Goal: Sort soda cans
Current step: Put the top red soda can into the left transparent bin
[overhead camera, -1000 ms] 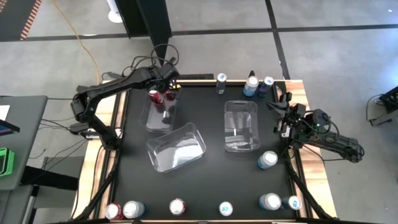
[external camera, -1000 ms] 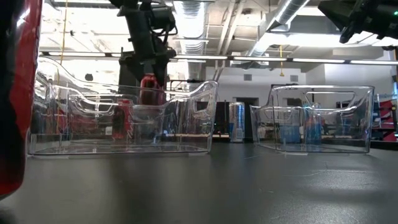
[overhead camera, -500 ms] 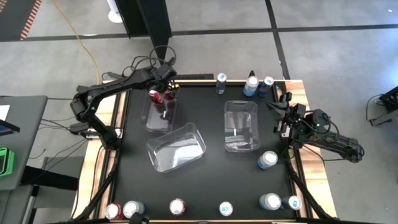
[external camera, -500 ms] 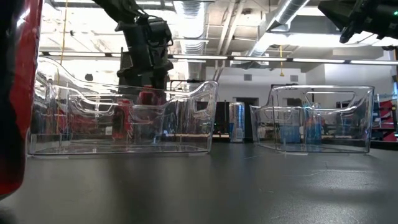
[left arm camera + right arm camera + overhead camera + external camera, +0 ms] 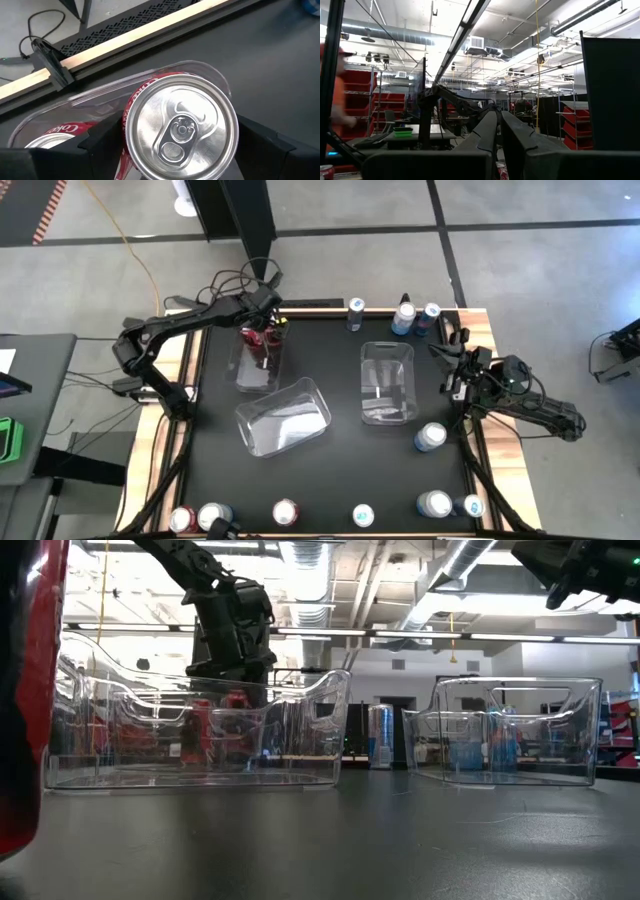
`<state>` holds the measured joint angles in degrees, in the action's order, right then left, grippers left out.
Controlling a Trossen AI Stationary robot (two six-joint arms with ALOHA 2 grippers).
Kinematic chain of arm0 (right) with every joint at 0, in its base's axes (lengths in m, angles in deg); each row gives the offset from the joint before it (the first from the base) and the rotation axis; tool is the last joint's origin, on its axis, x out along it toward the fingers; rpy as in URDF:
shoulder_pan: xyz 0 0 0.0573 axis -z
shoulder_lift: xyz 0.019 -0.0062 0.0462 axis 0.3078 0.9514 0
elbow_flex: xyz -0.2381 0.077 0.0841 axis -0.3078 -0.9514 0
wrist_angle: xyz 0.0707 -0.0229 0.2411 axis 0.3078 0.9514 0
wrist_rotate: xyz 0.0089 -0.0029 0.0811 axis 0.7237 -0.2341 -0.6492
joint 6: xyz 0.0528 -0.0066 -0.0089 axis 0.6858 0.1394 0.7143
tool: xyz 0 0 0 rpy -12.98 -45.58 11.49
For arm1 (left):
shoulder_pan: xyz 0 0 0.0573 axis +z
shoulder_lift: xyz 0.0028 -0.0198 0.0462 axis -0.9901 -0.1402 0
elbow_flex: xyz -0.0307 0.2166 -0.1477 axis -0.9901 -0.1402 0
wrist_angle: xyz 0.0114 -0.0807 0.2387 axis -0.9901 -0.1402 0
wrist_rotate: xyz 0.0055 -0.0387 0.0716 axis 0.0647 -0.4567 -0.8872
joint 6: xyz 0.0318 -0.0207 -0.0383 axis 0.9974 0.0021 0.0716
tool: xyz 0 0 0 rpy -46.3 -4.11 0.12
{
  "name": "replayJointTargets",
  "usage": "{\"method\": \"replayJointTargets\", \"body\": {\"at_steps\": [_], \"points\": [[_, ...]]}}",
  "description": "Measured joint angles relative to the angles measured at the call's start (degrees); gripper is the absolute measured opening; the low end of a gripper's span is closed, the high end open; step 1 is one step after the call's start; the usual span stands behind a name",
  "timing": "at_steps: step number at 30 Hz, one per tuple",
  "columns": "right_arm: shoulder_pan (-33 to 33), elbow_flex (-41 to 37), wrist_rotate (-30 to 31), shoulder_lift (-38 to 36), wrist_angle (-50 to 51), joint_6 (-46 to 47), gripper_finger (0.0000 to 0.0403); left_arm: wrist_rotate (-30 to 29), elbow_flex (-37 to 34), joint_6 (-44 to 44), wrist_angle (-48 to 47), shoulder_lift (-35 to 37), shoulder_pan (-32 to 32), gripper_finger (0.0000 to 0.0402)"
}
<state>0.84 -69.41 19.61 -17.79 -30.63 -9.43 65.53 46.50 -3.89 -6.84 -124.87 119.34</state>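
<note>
My left gripper (image 5: 264,323) reaches down into the far-left clear bin (image 5: 256,370), shut on an upright red can (image 5: 180,132). A second red can (image 5: 52,136) stands beside it in the same bin. In the low view, the held red can (image 5: 236,706) shows through the bin wall under the gripper (image 5: 235,635). My right gripper (image 5: 447,366) waits shut at the table's right edge, raised and touching nothing. Other cans stand along the far edge (image 5: 403,318) and the near edge (image 5: 286,512). My left gripper pinches the red can between its two fingers (image 5: 102,145), one on each side of the can's upper wall (image 5: 134,95) just below the silver top. It comes from above, pointing down. The can stays upright inside the bin; whether its base rests on the bin floor cannot be told.
A tilted clear bin (image 5: 283,417) lies mid-table and a third bin (image 5: 387,383) stands to its right. One silver-white can (image 5: 430,437) sits near the right arm. A red can (image 5: 25,690) stands close to the low camera. Bare black tabletop lies between the bins and the near row.
My left gripper has moved down, and slightly toward the far edge, carrying the red can from above the bin's rim down inside the bin beside the other red can. The fingers have stayed shut on it.
</note>
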Motion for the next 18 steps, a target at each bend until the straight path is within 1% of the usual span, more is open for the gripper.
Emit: {"method": "replayJointTargets", "body": {"at_steps": [7,18], "points": [[-0.02,0.0,0.0,0.0,-0.02,0.0,0.0047,-0.44,-2.16,-0.02,2.73,0.07,0.6,0.0306],[0.0,0.0,0.0,0.0,-0.02,0.0,0.0047,-0.49,-2.33,-0.23,3.35,0.07,0.61,0.0312]]}}
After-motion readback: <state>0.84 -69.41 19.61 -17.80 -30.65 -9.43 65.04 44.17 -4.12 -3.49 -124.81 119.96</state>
